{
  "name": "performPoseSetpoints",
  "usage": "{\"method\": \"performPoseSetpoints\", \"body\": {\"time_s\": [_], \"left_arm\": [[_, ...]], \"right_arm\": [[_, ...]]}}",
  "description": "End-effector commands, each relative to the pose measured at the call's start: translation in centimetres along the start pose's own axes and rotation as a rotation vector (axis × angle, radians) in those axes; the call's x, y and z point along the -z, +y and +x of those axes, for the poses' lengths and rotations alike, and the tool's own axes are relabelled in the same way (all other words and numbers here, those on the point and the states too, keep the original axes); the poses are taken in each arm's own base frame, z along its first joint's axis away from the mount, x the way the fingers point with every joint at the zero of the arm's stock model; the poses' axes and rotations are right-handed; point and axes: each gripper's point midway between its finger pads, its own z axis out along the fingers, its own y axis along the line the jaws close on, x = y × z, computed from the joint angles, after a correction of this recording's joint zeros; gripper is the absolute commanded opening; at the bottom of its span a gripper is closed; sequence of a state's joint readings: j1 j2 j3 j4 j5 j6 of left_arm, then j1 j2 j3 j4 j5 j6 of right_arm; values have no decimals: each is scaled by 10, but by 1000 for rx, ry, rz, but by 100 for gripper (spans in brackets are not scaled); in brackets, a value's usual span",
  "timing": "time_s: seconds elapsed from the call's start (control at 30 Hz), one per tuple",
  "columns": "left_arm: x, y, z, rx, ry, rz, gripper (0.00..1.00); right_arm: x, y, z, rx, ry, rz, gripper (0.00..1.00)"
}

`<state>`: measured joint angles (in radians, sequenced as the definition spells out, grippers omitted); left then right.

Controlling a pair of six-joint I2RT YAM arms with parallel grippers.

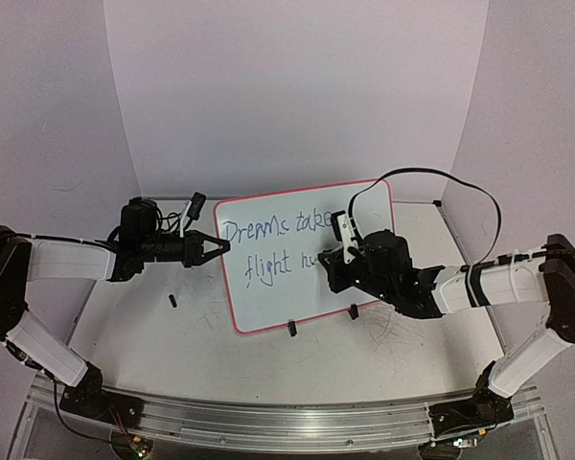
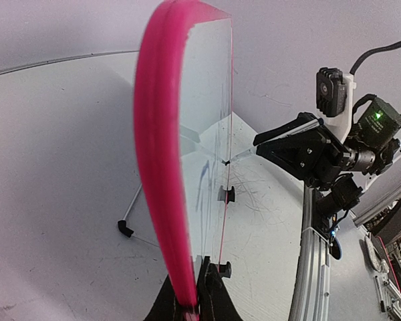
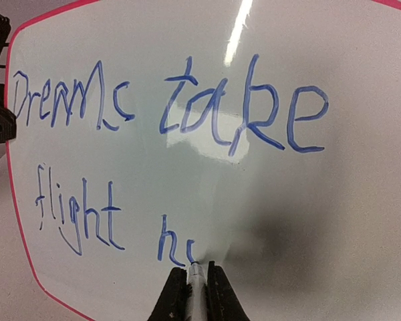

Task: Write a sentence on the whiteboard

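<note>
The whiteboard (image 1: 278, 287) stands tilted on two black clip feet (image 1: 291, 329), pink-rimmed, with blue writing "Dreams take flight" and the start of another word (image 3: 174, 244). My left gripper (image 1: 220, 248) is shut on the board's left rim; in the left wrist view the pink rim (image 2: 162, 167) runs down between that gripper's (image 2: 189, 267) fingers. My right gripper (image 3: 196, 269) is shut on a marker (image 3: 196, 284), whose tip touches the board at the end of the last blue stroke. From above, the right gripper (image 1: 330, 257) sits against the board's middle right and hides part of the writing.
A small black piece (image 1: 173, 301) lies on the tabletop left of the board. The right arm's cable (image 1: 431, 174) loops above the board's top right corner. White walls close the back and sides. A metal rail (image 1: 268, 422) runs along the near edge.
</note>
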<state>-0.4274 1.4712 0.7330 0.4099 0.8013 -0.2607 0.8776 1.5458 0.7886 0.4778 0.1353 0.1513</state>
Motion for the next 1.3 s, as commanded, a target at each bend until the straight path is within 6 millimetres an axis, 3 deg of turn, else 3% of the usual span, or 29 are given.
{"method": "performPoseSetpoints", "body": {"time_s": [0.0, 0.23, 0.37, 0.7, 1.0, 1.27], "left_arm": [[-6, 15, -4, -61, 3, -87, 0], [-5, 15, -4, -64, 1, -87, 0], [-5, 15, -4, -63, 1, -88, 0], [-6, 15, -4, -63, 4, -88, 0], [-6, 15, -4, -65, 3, -86, 0], [-6, 14, -5, -65, 3, -82, 0]], "right_arm": [[7, -14, -12, -16, -39, 72, 0], [12, -19, -34, -21, -92, 102, 0], [9, -11, -43, -7, -111, 69, 0], [-2, 4, -39, -8, -94, -8, 0], [-10, 6, -13, -25, -24, -18, 0], [-6, -8, -31, -36, -77, 69, 0]]}}
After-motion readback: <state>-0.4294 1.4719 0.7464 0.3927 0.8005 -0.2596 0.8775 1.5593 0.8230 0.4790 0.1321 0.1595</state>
